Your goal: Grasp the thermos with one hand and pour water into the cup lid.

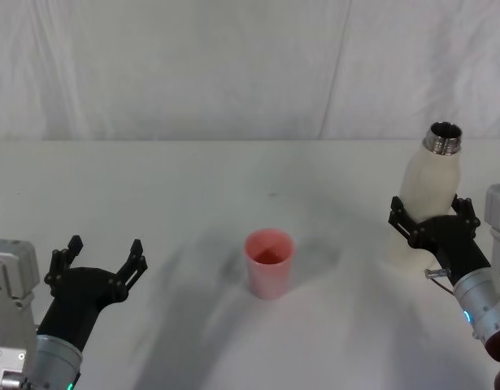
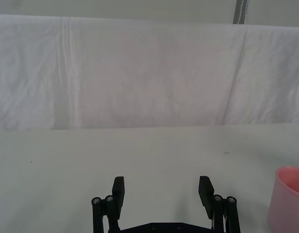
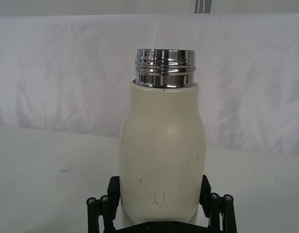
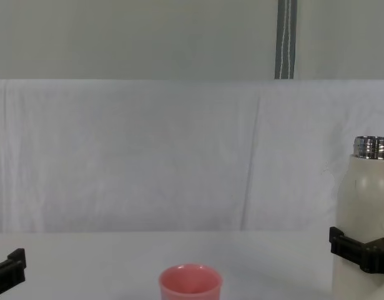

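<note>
My right gripper (image 1: pixel 433 219) is open around the lower body of the thermos (image 1: pixel 427 191), 1 black finger on each side of it, and in the right wrist view the bottle (image 3: pixel 162 160) sits squarely between those fingers (image 3: pixel 114 190) with its bare steel neck pointing straight up. In the chest view the thermos (image 4: pixel 364 206) stands upright at the right edge, its long axis vertical; its base is cut off there and hidden behind my gripper in the head view, so I cannot tell whether it rests on the table (image 1: pixel 193 187). The cup (image 1: pixel 269 262) stands well apart from the bottle, out toward 9 o'clock from my right gripper and a little nearer to me, mouth up, with a faint dark patch at its bottom that I cannot identify. That is the relation the pour depends on: as I judge it, the neck has to travel toward 9 o'clock until it is over the pink rim, then the long axis has to tip the same way. My left gripper (image 1: pixel 95 264) hovers low at the near left with its jaws spread wide and empty, the cup lying off toward its 3 o'clock. It is about as near the cup as my right, but my right one has the bottle between its open fingers.
</note>
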Controlling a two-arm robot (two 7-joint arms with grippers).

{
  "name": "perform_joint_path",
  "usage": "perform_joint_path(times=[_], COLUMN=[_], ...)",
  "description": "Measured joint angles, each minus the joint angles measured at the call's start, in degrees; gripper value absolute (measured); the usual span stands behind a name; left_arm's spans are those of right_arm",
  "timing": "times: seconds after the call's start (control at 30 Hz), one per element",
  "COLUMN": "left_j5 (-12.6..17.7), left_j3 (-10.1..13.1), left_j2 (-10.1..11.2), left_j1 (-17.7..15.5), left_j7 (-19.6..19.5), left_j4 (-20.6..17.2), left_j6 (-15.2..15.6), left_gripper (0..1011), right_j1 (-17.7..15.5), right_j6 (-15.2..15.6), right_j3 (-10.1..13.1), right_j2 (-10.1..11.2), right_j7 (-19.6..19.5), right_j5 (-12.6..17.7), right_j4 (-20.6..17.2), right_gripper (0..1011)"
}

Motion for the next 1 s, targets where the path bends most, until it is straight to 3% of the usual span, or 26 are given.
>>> perform_joint_path(times=[0.5, 1.0], left_j5=[0.0, 0.0], left_j3=[0.0, 0.0], left_j2=[0.0, 0.0], left_j1=[0.0, 0.0], left_j7=[0.0, 0.0], left_j4=[0.0, 0.0], left_j6=[0.0, 0.0], left_gripper=[1001, 1001], right_j1=[-0.26, -2.43], right_j6=[0.04, 0.13], right_j3=[0.08, 0.41], right_j2=[-0.02, 0.05], right_j7=[0.04, 0.13], right_j5=[0.22, 0.91], right_j4=[-0.33, -3.01], right_gripper=[1001, 1001])
